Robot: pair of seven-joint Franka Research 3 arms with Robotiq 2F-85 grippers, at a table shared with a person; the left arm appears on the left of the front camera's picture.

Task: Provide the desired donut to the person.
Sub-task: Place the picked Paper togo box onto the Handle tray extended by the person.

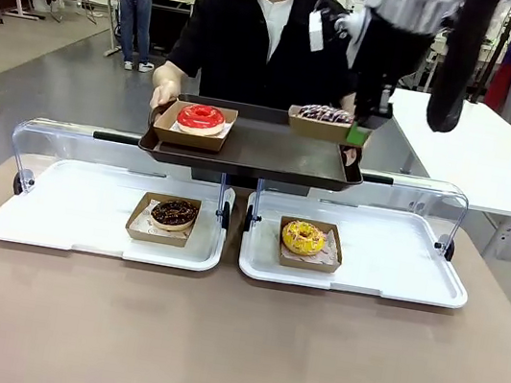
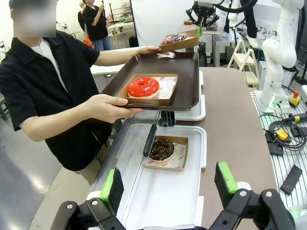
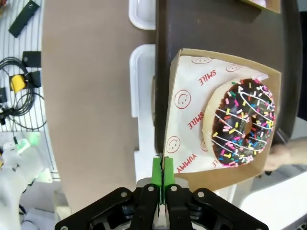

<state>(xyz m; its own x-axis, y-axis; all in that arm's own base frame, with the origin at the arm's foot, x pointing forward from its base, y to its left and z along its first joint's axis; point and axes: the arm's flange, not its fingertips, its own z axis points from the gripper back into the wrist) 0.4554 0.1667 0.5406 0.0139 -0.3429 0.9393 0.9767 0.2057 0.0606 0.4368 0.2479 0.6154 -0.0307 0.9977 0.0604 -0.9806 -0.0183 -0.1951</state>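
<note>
Resting in its cardboard tray (image 3: pixel 192 143), the sprinkled donut (image 3: pixel 244 123) sits at the brown serving tray (image 1: pixel 253 147)'s corner nearest our right arm. Our right gripper (image 3: pixel 163 178) is clamped on that cardboard tray's edge, the donut ahead and to the right of the fingers. Our left gripper (image 2: pixel 168 184) hangs spread apart, well back from the serving tray the person (image 1: pixel 251 35) holds.

You can see most of the right gripper (image 1: pixel 360 130) from the front, the cardboard box covers only a bit of it. In the right wrist view the sprinkled donut's box (image 3: pixel 192 120) hides one finger's tip, and the person's hand (image 3: pixel 288 155) is cut off at the edge. The lettering on the box paper beside the red donut (image 2: pixel 143 86) is too small to read.
</note>
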